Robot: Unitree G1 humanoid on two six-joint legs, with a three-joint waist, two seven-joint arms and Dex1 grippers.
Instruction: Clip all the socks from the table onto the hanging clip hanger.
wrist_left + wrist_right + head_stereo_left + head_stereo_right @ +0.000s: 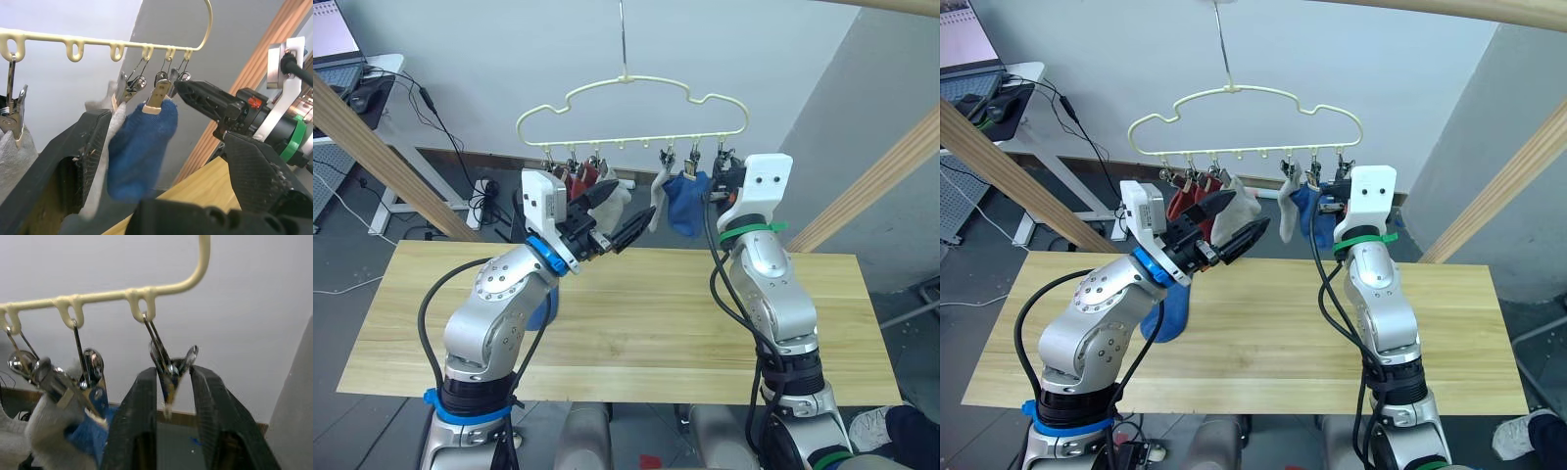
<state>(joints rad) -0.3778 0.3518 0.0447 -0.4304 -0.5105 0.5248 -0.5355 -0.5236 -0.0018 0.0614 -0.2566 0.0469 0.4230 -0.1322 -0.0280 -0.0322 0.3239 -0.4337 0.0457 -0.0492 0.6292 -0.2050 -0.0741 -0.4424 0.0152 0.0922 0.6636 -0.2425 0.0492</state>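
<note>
The clip hanger (pixel 631 110), cream-yellow with a cloud outline, hangs by its long hook above the far edge of the table (pixel 636 333). Rust red socks (pixel 582 179) hang from clips at its left end, with a light grey sock (pixel 1242 209) just beside them. Toward the right end another light grey sock (pixel 663 196) and a blue sock (pixel 686 204) hang from neighbouring clips, touching each other. One more blue sock (pixel 1171 311) lies on the table under my left forearm, partly hidden by it.

My right pincer (pixel 168 396) is raised to the hanger's rightmost clip (pixel 168 367), its two fingers closing on the clip's metal handles from either side; no sock hangs from that clip. My left pincer (pixel 612 220) is lifted in front of the left-hand socks with its fingers spread apart and nothing between them; in my left wrist view the grey and blue socks show past its fingers.

Square-edged pale wooden poles (pixel 382 157) slant up on both sides of the table. I can read no writing or brand on anything.
</note>
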